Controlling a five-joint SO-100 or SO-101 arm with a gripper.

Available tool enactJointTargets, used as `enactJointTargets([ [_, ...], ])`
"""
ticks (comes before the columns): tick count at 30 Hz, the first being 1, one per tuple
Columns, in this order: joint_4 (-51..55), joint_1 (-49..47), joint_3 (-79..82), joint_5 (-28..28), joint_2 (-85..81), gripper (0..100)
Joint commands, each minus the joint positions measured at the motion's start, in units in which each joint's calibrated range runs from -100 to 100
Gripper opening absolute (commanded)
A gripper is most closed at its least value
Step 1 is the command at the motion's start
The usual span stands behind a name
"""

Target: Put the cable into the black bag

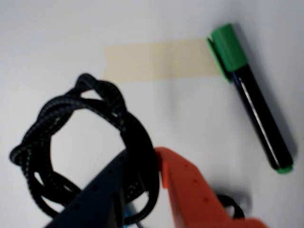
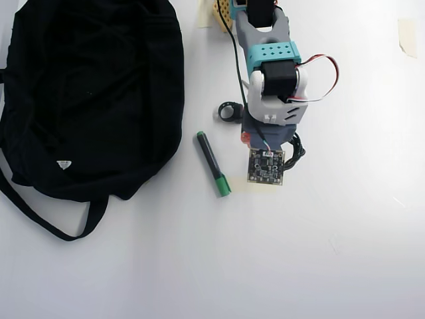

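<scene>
Tool [image 1: 151, 164] pinching braided black cable [image 1: 52, 123] coil btwn navy & orange fingers; smooth green-capped marker [image 1: 251, 102] nearby.

1. The cable [image 1: 126, 124] has a braided, speckled black sheath.
2. The black bag [image 2: 86, 93] is soft matt cloth.
3. The marker [image 1: 251, 99] looks like glossy plastic.
4. The table [image 2: 332, 266] is smooth matt white.
</scene>
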Motion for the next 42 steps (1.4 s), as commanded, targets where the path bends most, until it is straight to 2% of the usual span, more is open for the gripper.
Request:
enactJointTargets([
  [1, 0.77, 0.88, 4.83, 1.01, -8.69, 2],
  [26, 0.77, 5.22, 40.68, 3.69, -35.58, 2],
  [32, 0.77, 6.56, 44.81, 3.69, -38.81, 2],
  [42, 0.6, 17.63, 45.26, 3.79, -39.48, 2],
])
